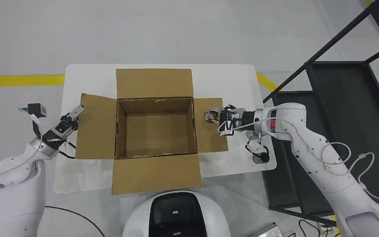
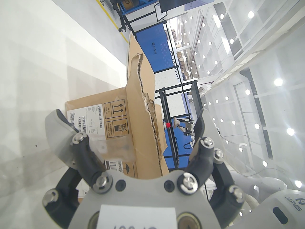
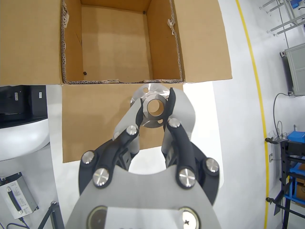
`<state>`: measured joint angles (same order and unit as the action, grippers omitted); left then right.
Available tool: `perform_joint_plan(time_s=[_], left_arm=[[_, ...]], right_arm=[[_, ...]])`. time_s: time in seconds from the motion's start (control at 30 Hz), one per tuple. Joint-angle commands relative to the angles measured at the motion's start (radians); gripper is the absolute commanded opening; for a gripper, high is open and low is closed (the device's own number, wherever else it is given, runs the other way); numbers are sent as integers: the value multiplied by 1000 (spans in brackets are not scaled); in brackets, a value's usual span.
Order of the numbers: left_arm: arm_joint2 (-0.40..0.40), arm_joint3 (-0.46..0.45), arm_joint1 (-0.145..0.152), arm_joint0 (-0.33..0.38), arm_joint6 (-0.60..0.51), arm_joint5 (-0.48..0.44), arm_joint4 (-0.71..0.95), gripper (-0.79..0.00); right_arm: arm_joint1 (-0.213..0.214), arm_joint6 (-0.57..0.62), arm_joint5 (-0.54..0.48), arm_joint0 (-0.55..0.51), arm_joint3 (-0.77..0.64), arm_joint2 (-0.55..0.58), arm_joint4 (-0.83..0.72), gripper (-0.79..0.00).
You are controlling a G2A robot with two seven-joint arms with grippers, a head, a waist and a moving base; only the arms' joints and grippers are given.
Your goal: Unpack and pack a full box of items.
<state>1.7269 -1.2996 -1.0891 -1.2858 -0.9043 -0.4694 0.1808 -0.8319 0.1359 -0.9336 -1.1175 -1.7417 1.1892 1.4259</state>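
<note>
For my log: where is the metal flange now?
In the right wrist view, the metal flange is gripped by the right hand over the box's right flap, beside the opening.

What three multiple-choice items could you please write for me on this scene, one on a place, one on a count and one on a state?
1. Where is the metal flange?
A. On the floor of the box
B. In the right gripper, over a side flap
C. On the floor beside the table

2. How many flaps of the cardboard box are folded outward?
A. Two
B. Three
C. Four

3. What state is the left gripper in?
A. Open, holding nothing
B. Shut on a flap
C. Shut on the flange

Answers:
1. B, since the right wrist view shows the fingers clamped on the flange's hub, with the flap beneath.
2. C, since the top view shows one flap spread on each of the four sides.
3. A, since the left wrist view shows its fingers wide apart with nothing between them.
</note>
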Motion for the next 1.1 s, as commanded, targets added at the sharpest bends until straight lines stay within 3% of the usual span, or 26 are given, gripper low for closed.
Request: perform_joint_plan(time_s=[0.0,0.47,0.57,0.77,1.07], left_arm=[[0,0,0,0,0,0,0,0],[0,0,0,0,0,0,0,0],[0,0,0,0,0,0,0,0],[0,0,0,0,0,0,0,0],[0,0,0,0,0,0,0,0]], right_arm=[[0,0,0,0,0,0,0,-785],[0,-3,2,-2,-3,-2,-1,-785],[-12,-33,-23,43,-8,-57,26,-785],[-75,-115,6,227,112,-257,66,-785],[-219,-139,73,447,378,-545,19,-785]])
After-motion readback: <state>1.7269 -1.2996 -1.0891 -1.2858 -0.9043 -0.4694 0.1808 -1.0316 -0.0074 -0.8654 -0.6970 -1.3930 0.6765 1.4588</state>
